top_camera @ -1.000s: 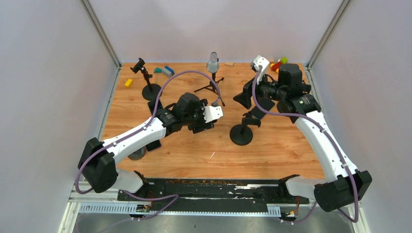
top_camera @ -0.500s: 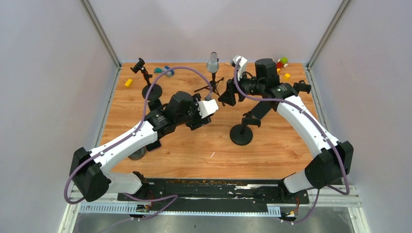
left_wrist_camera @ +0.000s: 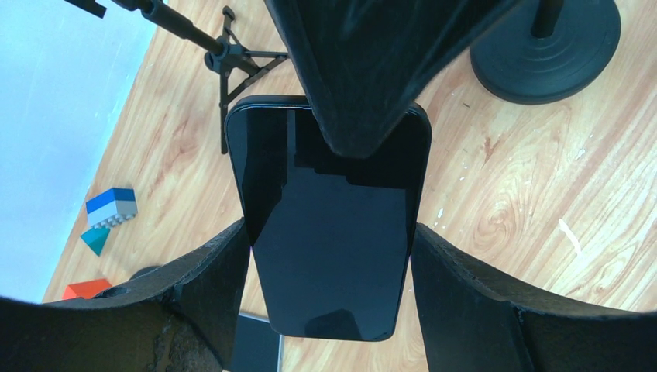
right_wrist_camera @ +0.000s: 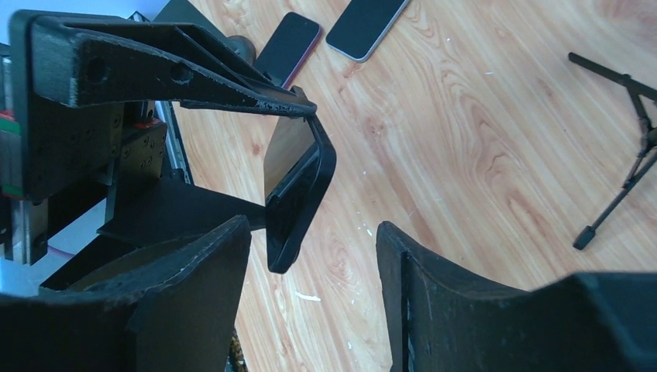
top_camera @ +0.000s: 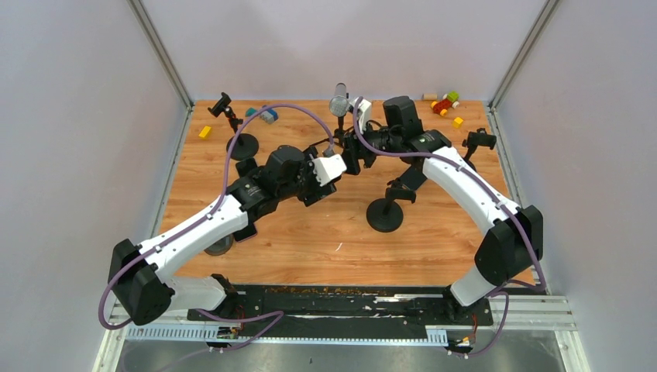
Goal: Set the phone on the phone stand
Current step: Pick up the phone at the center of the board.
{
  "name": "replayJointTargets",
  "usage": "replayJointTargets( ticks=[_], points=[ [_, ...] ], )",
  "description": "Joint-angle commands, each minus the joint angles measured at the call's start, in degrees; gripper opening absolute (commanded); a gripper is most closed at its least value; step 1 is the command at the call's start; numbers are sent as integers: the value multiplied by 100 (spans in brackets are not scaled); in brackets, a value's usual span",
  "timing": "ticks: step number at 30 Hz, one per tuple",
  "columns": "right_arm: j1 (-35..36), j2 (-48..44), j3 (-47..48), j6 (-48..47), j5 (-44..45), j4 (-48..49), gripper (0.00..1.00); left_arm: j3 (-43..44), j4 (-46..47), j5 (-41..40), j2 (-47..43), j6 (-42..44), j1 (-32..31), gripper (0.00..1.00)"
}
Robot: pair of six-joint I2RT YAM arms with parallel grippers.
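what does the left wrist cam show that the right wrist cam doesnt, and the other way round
Only the left wrist view: the held phone's dark screen face-on, toy blocks near the wall, and a round black stand base.
Only the right wrist view: that phone seen edge-on, plus two spare phones lying flat on the wood, a dark one and a light-edged one.
Both: the phone clamped in the left gripper, the microphone tripod's legs and the wooden table.

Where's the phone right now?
In the top view, the phone hangs in mid-air over the table's middle, left of the phone stand, clamped in the left gripper; the right gripper's open fingers straddle its far end.
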Motion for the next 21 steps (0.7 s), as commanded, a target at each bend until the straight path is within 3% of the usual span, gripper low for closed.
replayJointTargets(
  ticks=[1, 21],
  points=[
    [113, 56, 209, 212, -153, 178, 61, 9, 660, -56, -314, -203, 11, 0],
    [305, -140, -241, 684, -177, 674, 47, 57, 944, -435, -267, -53, -145, 0]
  ],
)
